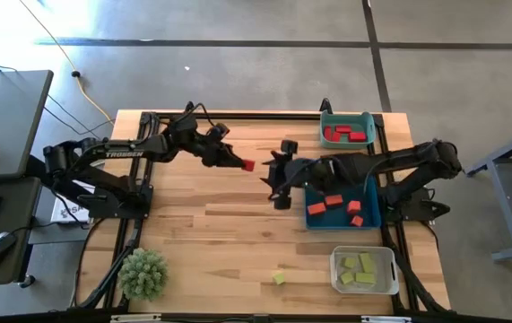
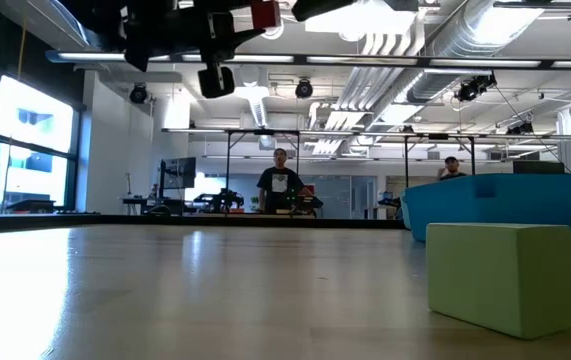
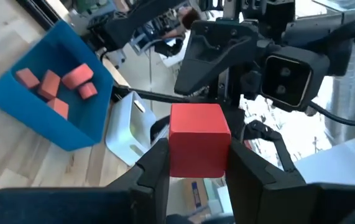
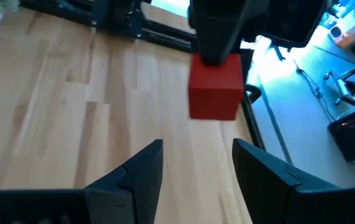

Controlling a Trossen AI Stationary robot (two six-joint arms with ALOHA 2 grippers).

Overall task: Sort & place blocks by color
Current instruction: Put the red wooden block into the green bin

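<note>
**Blocks by colour, one red cube aloft**

A red cube (image 1: 249,165) is pinched in the left hand (image 1: 243,163), held above the counter (image 1: 211,233). Red blocks (image 1: 343,135) lie in the teal bin (image 1: 327,119), orange ones (image 1: 334,205) in the blue bin (image 1: 374,192), yellow-green ones (image 1: 364,269) in the clear bin (image 1: 336,269). One yellow-green block (image 1: 279,278) sits loose on the counter.

The left arm reaches inward, and the left tool (image 1: 240,162) is clamped on a red cube (image 3: 198,140), raised off the tabletop. Opposite and close by, the right tool (image 4: 196,163) faces it, fingers (image 4: 135,168) spread apart, holding nothing.
</note>
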